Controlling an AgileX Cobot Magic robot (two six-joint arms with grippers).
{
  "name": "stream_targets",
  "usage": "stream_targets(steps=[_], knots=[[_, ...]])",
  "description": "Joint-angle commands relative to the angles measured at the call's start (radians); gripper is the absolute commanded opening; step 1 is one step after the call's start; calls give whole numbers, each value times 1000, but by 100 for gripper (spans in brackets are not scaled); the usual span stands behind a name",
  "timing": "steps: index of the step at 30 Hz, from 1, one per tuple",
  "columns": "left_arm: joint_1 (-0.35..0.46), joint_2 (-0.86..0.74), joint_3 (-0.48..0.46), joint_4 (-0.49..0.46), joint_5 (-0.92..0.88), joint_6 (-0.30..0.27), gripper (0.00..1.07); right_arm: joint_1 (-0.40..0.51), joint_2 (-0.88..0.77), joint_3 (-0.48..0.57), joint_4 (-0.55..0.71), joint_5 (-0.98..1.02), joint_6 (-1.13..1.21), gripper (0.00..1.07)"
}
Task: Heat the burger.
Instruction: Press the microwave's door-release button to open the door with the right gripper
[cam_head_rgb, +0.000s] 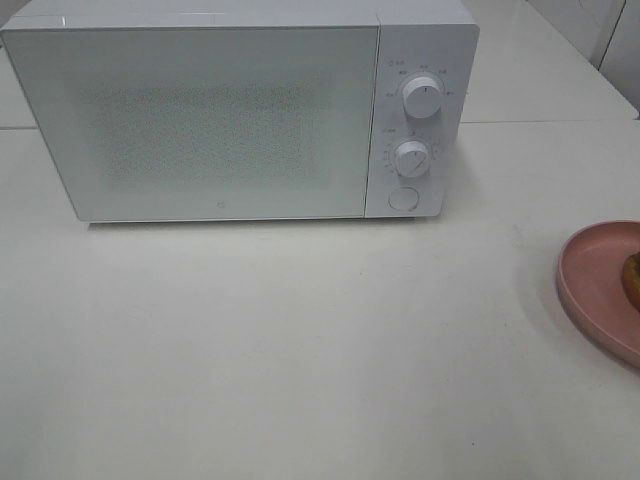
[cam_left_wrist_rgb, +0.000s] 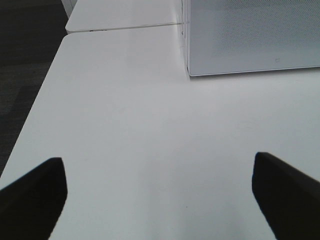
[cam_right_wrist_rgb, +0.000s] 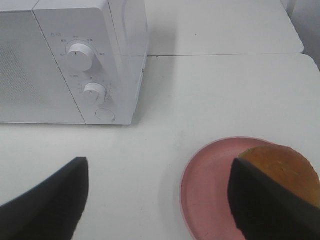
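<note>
Progress looks nil: the microwave (cam_head_rgb: 200, 115) fills the upper left of the high view with its door closed. The burger (cam_head_rgb: 632, 282) sits on its pink plate (cam_head_rgb: 595, 285) at the right edge (barely in frame). The left gripper (cam_left_wrist_rgb: 157, 172) and right gripper (cam_right_wrist_rgb: 160, 170) both gape wide, empty. Opening, loading, closing and starting all remain.

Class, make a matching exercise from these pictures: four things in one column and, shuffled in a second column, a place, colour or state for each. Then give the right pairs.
Column one
1. microwave door
2. burger
3. plate
4. left gripper

Column two
A. pink, at the right edge of the high view
B. shut
C. open, above the white table
D. sitting on the plate

Pairs: 1-B, 2-D, 3-A, 4-C
</note>
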Motion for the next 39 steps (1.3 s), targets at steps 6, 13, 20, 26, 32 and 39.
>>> stream_targets(steps=[6, 13, 20, 26, 32, 39], knots=[[1, -17, 3, -1, -9, -6, 93, 2, 148, -7, 2, -138, -9, 75], [1, -17, 3, -1, -9, -6, 93, 2, 318, -7, 2, -182, -9, 75], [1, -17, 3, -1, -9, -6, 93, 2, 420, -8, 2, -194, -9, 75], [1, -17, 3, -1, -9, -6, 93, 2, 464, -8, 2, -195, -9, 75], [1, -17, 3, -1, -9, -6, 93, 2, 471, -6, -24, -236, -9, 75], [1, -17, 3, -1, -9, -6, 93, 2, 503, 40, -35, -361, -8, 75]])
